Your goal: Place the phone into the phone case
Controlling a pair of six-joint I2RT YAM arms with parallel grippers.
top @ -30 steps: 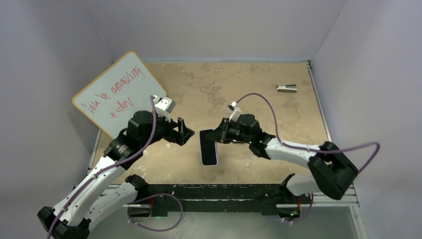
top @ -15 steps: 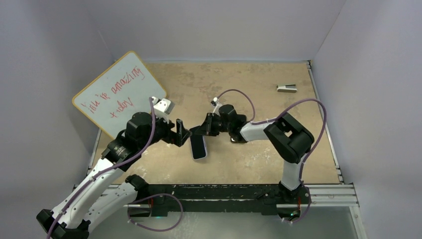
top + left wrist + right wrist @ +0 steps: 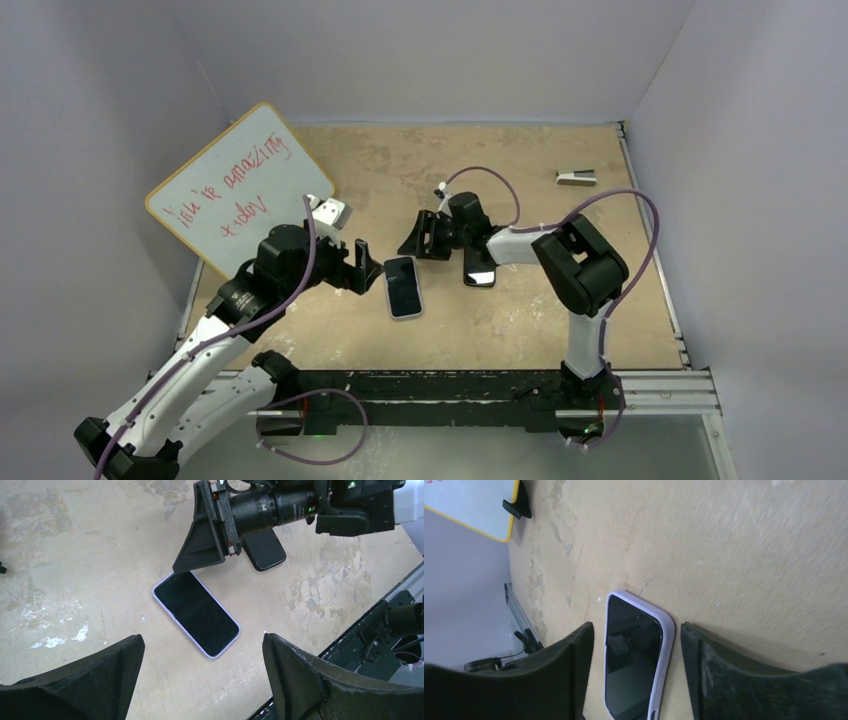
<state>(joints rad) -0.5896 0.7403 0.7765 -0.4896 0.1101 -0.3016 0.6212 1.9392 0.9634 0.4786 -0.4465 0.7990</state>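
Both grippers spread, empty. Left gripper (image 3: 368, 266) beside the long edge of the phone (image 3: 403, 286), right gripper (image 3: 422, 240) at its far end; case (image 3: 668, 635) already rims it.

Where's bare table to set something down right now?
Bare: the far strip between whiteboard and small grey item; the near patch between second black slab and front rail. Crowded: mid-table, where left gripper and right gripper, both open, sit by the phone in its case.

glossy black phone (image 3: 196, 612), seated in lavender phone case (image 3: 668, 635), lying flat
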